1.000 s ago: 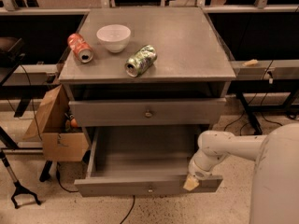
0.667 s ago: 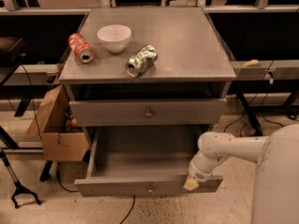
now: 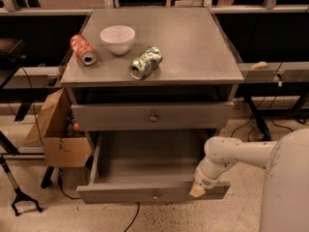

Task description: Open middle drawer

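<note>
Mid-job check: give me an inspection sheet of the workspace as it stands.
Surface: grey cabinet top, three items on it.
Job's things: middle drawer pulled out; top drawer slightly open.
Clutter: white bowl upright; red can and green can on their sides.
Grippers: hand at the middle drawer's front, right end.
Cables: black cable on the floor.
Surroundings: cardboard box left of the cabinet.

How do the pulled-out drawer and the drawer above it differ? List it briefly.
The pulled-out drawer stands far out, its inside showing; the drawer above it is nearly shut. The hand rests at the right end of the pulled-out drawer's front; nothing touches the drawer above it. Both are grey with a small centre knob.
</note>
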Controlling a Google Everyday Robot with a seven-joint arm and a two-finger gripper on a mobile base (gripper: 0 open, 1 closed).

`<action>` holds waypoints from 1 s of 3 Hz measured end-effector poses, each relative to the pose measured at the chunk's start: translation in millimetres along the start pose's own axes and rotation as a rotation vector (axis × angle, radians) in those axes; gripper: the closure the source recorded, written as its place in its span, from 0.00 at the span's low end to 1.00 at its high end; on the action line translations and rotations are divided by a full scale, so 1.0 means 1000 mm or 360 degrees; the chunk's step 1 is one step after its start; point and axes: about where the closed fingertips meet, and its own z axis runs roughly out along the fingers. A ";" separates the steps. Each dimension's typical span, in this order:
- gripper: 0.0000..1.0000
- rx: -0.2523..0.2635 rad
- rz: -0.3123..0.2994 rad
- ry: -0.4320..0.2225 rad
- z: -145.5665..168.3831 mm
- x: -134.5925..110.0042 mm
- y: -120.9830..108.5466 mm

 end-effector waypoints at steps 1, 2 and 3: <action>1.00 -0.0006 0.0001 0.0002 0.001 0.002 0.002; 0.81 -0.0006 0.0001 0.0002 0.000 0.000 0.000; 0.58 -0.0013 0.0004 0.0005 0.001 0.002 0.002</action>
